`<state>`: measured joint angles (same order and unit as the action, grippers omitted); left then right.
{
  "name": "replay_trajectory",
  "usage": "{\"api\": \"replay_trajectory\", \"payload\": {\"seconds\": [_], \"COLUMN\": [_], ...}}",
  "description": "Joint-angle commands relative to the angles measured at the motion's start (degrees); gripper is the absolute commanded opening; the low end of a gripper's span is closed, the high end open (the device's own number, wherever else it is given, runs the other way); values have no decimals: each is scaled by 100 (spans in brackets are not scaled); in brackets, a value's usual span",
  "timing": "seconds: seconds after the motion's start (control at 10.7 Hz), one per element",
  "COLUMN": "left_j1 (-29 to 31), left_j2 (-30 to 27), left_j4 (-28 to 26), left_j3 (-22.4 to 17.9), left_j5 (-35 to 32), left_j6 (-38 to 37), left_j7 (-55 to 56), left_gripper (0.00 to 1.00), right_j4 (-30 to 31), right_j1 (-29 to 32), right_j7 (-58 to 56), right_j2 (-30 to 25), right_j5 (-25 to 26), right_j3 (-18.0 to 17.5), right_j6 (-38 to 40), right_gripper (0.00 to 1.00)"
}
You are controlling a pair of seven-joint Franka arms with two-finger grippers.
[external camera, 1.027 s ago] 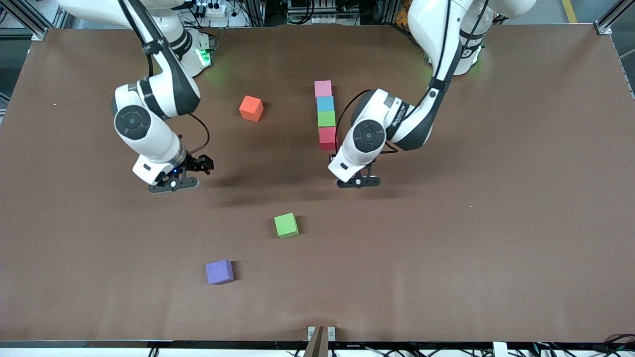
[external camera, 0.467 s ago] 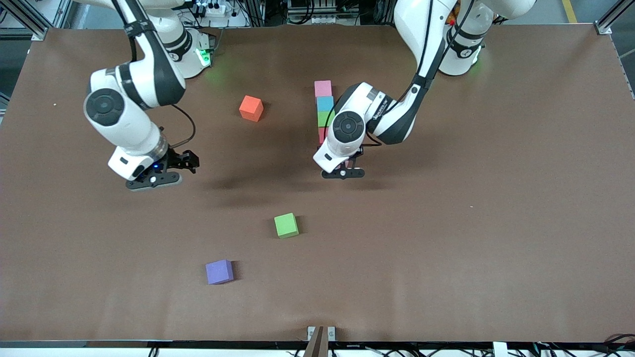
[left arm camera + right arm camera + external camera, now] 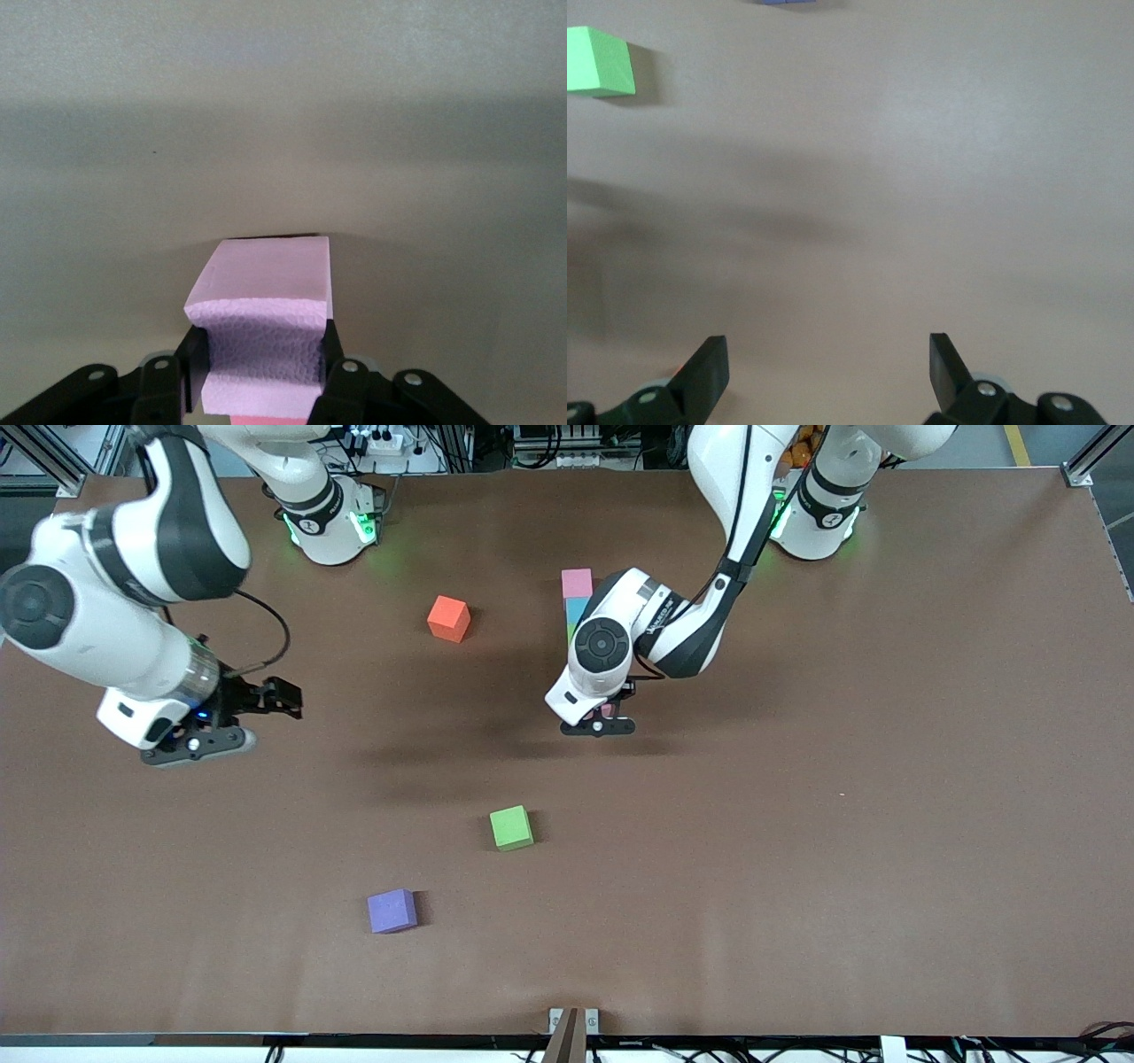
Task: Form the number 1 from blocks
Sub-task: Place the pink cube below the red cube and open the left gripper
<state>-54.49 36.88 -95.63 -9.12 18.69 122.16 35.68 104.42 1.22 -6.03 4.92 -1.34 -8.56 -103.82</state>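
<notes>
On my screens: left gripper (image 3: 598, 724), clenched on a pink block (image 3: 266, 323), sits over mid-bench at the camera-side end of the block row, where I can see only the other pink block, part of the light blue block and a sliver of a green one, the rest being hidden by the arm. Right gripper (image 3: 199, 744), fingers spread and empty, hangs over the bench toward the right arm's end. Loose stock: orange cube (image 3: 448, 618) beside the row; green block (image 3: 511, 827) nearer the front edge; purple cube (image 3: 392, 911) nearer that edge again.
</notes>
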Motion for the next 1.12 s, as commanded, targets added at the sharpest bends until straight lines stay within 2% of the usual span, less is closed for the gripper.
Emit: {"api": "replay_trajectory", "payload": {"seconds": [0.0,0.09,0.19,0.28,0.47,0.56,0.65,0.93,1.03], "left_j1": [-115,-115,-115,-149,-159,-158,-158,-115,138], "left_j2": [109,144,197,214,206,188,127,-565,-811], "left_j4": [159,159,194,194,211,333,474,528,528], "left_j3": [-134,-134,-142,-151,-151,-160,-351,-887,-933], "left_j5": [161,161,144,118,117,126,126,100,74], "left_j6": [-26,-26,-26,-26,-26,-26,-60,-437,-613], "left_j7": [62,62,54,62,71,80,54,1,-17], "left_gripper": [23,35,81,100,100,100,100,100,100], "right_j4": [-9,-113,-445,-822,-1142,-1160,-1291,-1670,-1670], "right_j1": [-437,-421,-403,-377,-464,-456,-412,-438,-447], "right_j7": [-827,-882,-831,-760,-532,-453,-409,-198,-197], "right_j2": [-507,-658,-676,-642,-633,-633,-633,-580,-580], "right_j5": [-76,-42,89,143,39,20,12,20,29], "right_j3": [792,812,821,865,1241,1260,1252,1234,1226], "right_j6": [212,352,623,956,1293,1355,1364,1592,1593], "right_gripper": [100,100,100,100,100,100,100,100,100]}}
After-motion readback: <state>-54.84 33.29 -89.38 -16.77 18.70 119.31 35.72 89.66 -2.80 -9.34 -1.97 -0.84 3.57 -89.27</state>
